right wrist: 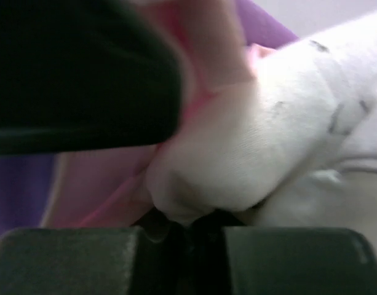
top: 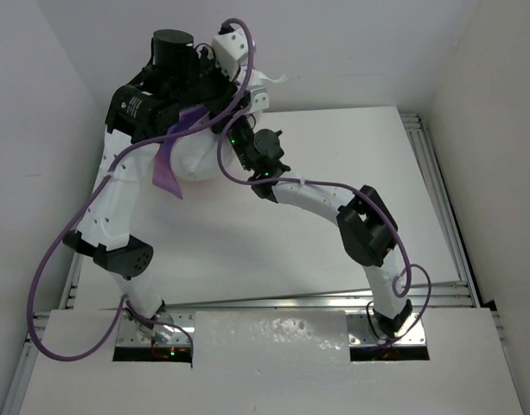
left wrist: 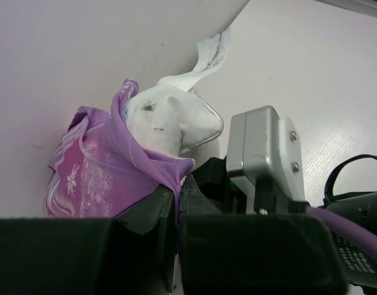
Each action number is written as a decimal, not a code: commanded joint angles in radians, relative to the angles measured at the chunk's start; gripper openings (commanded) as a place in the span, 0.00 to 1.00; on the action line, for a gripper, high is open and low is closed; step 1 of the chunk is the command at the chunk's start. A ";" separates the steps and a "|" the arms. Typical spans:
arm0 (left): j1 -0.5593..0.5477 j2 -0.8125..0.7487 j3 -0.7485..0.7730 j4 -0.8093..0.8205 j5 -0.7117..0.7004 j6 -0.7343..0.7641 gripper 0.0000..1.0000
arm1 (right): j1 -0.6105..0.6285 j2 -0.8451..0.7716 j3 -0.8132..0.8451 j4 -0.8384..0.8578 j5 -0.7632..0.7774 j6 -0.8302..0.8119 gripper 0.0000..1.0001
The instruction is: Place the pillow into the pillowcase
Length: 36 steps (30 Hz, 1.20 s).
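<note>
Looking down from the top view, we find the left arm (top: pixel 118 190) and right arm (top: pixel 316 199) both reaching to the far left of the table (top: pixel 351 147). They lift a bundle off it, with the white pillow (top: pixel 200 162) bulging below the wrists and a flap of purple pillowcase (top: pixel 168 169) hanging on its left. We judge the bundle is raised so that the case can hang free and slide down over the stuffing. Its mouth is hidden behind the wrists here. At the left wrist, the left gripper (left wrist: pixel 176 200) has its fingers pressed together on a fold of purple edge. The case is bunched to the left of that pinch, a white pillow corner pokes out just above it, and much of the pillow seems uncovered. At the right wrist, the right gripper (right wrist: pixel 188 224) is clamped on a lump of white pillow fabric. The pale pink inside of the case lies touching it on the left, so we take this grip as holding the pillow firm against the pull.
</note>
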 commanded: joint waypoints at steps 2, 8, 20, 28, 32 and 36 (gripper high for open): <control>-0.102 -0.169 -0.026 0.122 0.136 -0.014 0.00 | -0.004 -0.077 -0.136 -0.119 -0.152 -0.136 0.14; -0.096 -0.239 -0.261 0.166 -0.080 0.014 0.00 | -0.004 -0.307 -0.439 -0.120 -0.366 -0.169 0.84; -0.082 -0.256 -0.275 0.228 -0.285 -0.041 0.00 | -0.009 -0.927 -0.596 -0.883 -0.514 -0.515 0.46; -0.082 -0.247 -0.300 0.229 -0.264 -0.055 0.00 | -0.010 -0.977 -0.527 -0.842 -0.426 -0.570 0.86; -0.082 -0.247 -0.304 0.229 -0.256 -0.064 0.00 | -0.010 -0.813 -0.402 -0.912 -0.473 -0.607 0.98; -0.082 -0.250 -0.329 0.222 -0.218 -0.060 0.00 | -0.009 -0.656 -0.363 -0.866 -0.480 -0.584 0.99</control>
